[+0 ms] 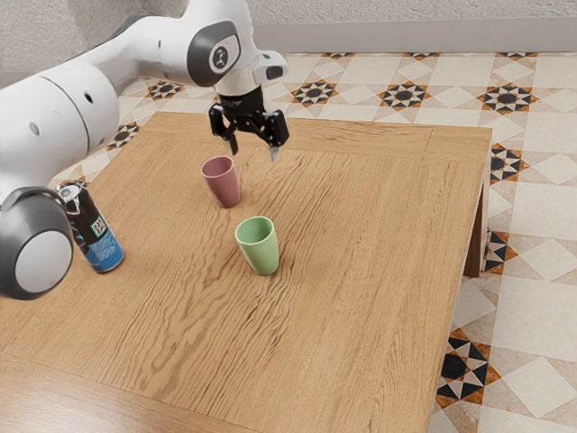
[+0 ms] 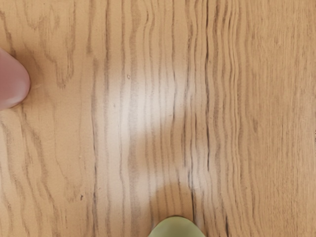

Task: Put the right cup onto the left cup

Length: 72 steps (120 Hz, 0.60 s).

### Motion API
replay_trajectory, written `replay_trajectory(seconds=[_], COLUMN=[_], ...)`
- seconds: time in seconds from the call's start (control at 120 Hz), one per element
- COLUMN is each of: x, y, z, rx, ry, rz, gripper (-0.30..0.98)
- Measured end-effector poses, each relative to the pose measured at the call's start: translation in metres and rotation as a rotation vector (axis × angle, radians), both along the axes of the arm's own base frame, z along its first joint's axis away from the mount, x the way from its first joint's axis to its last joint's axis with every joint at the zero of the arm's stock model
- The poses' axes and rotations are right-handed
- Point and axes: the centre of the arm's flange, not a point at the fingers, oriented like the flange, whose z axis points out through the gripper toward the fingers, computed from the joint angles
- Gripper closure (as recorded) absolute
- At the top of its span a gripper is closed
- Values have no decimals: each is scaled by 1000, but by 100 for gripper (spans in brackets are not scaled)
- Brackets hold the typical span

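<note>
Fingers spread, the black tool (image 1: 253, 153) hung above a wooden counter (image 1: 361, 262), where a pink cup (image 1: 224, 185) and green cup (image 1: 261, 252) stood apart, a can (image 1: 96, 236) at the exterior view's left.

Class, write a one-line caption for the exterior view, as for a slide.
Above a wooden table, the open gripper hovers near a pink cup and a green cup.

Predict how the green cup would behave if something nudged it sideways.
The green cup would probably tip before sliding far, since it stands upright on a base narrower than its rim. Once over, its round, tapering wall suggests rolling in a curve. Its smooth, even shape looks stiff, so it likely wouldn't crumple.
</note>
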Motion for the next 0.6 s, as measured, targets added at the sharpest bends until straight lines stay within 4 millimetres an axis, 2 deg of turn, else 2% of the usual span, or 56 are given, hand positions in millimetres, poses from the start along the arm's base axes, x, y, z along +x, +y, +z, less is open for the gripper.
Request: replay_trajectory(seconds=[0.058, 0.133, 0.25, 0.375, 0.6], x=[-9, -37, -58, -62, -58], y=[-2, -1, -13, -23, -25], z=[-21, -45, -60, -67, -87], rx=[-23, -52, -77, -83, -77], ry=[17, 50, 56, 43, 41], rz=[43, 91, 134, 172, 246], gripper=[2, 2, 2, 2, 2])
